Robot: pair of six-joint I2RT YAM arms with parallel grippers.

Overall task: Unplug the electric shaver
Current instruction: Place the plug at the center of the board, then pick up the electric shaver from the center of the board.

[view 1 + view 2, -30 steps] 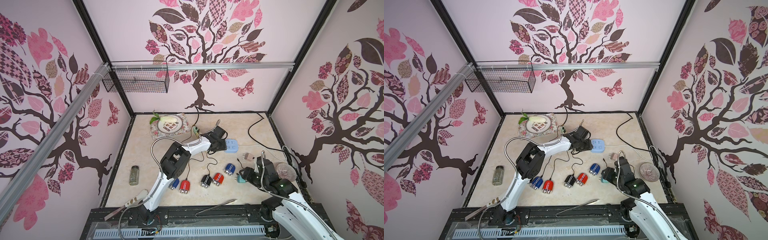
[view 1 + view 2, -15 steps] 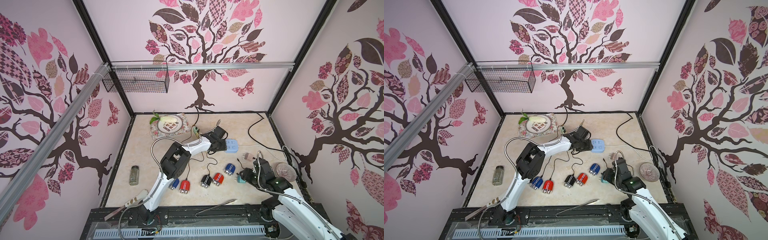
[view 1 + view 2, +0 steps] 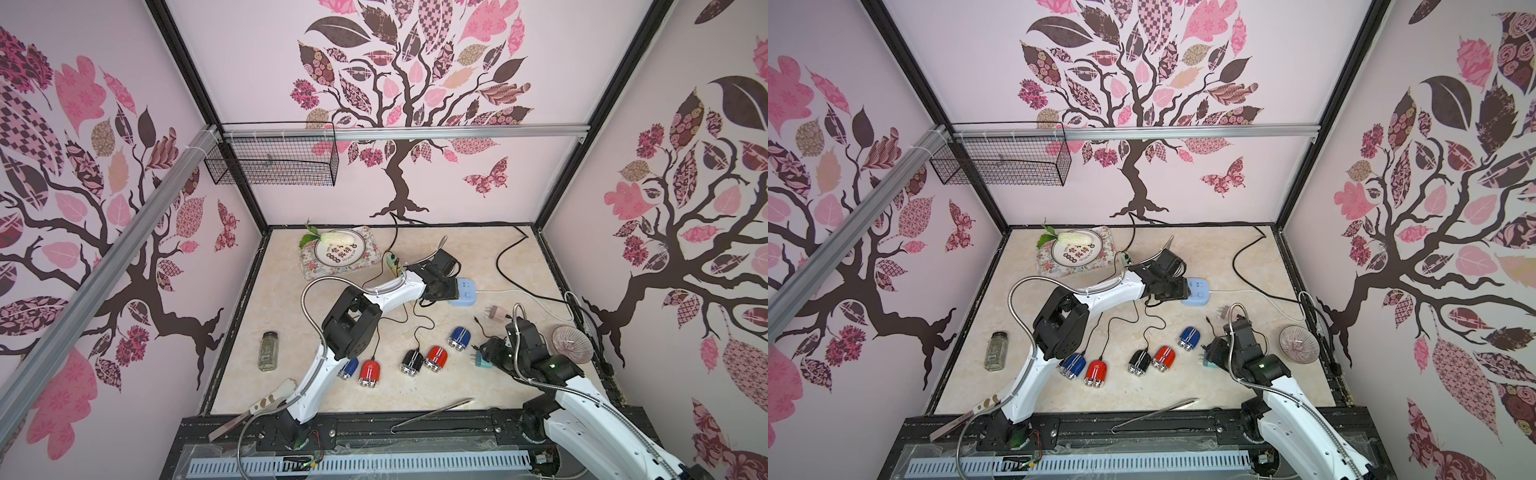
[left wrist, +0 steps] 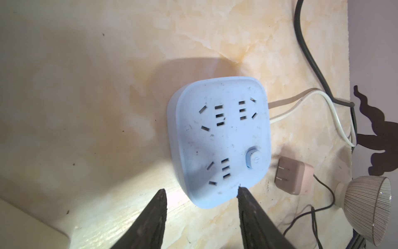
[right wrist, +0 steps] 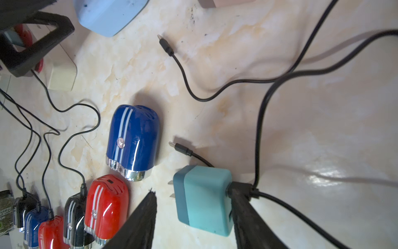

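Already unplugged: blue shaver [image 5: 133, 140] on the desk [image 5: 301, 129], USB plug [image 5: 181, 148] beside it.
Right gripper [image 5: 191, 190] holds open jaws astride the teal charger [image 5: 204, 198], left gripper [image 4: 201, 189] gapes empty; a skewed squeeze could knock the shaver.

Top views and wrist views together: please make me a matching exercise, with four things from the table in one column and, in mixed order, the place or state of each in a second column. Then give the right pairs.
Things
1. power strip
2. teal charger
3. pink charger
4. spice jar

Places or states
A. between the open fingers of the right gripper
B. alone near the table's edge on the left arm's side
C. all sockets empty, just ahead of the left gripper
D. beside the power strip, prongs bare

Pairs: 1-C; 2-A; 3-D; 4-B
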